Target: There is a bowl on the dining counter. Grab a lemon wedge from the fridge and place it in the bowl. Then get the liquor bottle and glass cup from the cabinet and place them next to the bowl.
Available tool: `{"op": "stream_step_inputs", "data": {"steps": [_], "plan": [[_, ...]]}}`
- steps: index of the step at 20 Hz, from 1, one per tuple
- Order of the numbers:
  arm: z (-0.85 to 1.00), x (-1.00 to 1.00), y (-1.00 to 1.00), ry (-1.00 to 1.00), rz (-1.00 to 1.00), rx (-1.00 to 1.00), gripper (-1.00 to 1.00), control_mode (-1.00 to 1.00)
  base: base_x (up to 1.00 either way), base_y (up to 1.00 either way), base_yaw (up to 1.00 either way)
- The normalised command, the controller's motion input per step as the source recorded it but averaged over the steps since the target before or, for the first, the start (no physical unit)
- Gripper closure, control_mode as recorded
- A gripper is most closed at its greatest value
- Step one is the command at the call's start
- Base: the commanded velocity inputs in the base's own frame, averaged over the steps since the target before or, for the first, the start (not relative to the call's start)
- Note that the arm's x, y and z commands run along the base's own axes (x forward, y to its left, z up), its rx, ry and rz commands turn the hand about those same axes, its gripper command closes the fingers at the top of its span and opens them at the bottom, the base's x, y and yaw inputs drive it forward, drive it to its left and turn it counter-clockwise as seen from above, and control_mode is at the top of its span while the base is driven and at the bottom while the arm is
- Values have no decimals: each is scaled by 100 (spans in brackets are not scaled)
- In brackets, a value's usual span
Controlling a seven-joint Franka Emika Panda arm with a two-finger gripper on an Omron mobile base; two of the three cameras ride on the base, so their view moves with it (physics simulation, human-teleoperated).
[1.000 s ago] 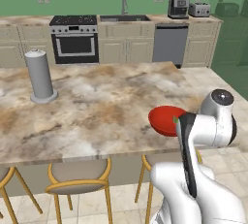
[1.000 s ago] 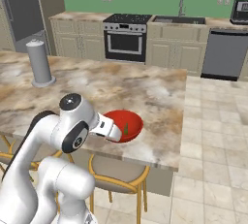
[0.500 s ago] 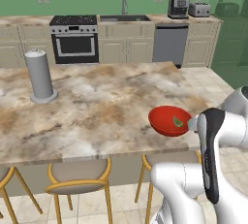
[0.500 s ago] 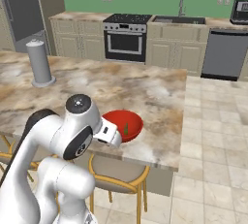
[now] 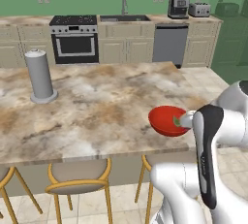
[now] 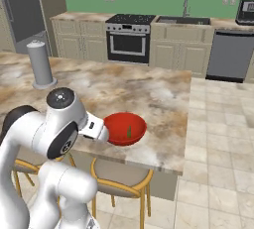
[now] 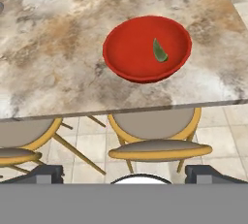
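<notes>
The dining counter [image 5: 97,106] is a broad slab of marbled beige and brown stone with a pale rim, carried on a tan base. Two things rest directly on it. A red bowl [image 7: 147,48] sits close to the near edge, at about 4 o'clock on the slab in the left base view. A grey upright cylinder [image 5: 40,75] on a round foot stands well apart from it, at about 10 o'clock.
</notes>
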Motion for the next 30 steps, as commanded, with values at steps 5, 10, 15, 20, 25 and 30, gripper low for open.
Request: {"op": "stream_step_inputs", "data": {"steps": [5,10,15,20,25,30], "plan": [[-14,-7,54,-5,0,-16,-100,100,0,11,0],[0,0,0,0,0,0,-100,100,0,13,-4],[0,0,0,0,0,0,-100,100,-16,-74,-7],[0,0,0,0,0,0,-100,100,-20,-100,-3],[0,0,0,0,0,0,-100,100,-40,-97,-3],[0,0,0,0,0,0,-100,100,-99,-51,-18]]}}
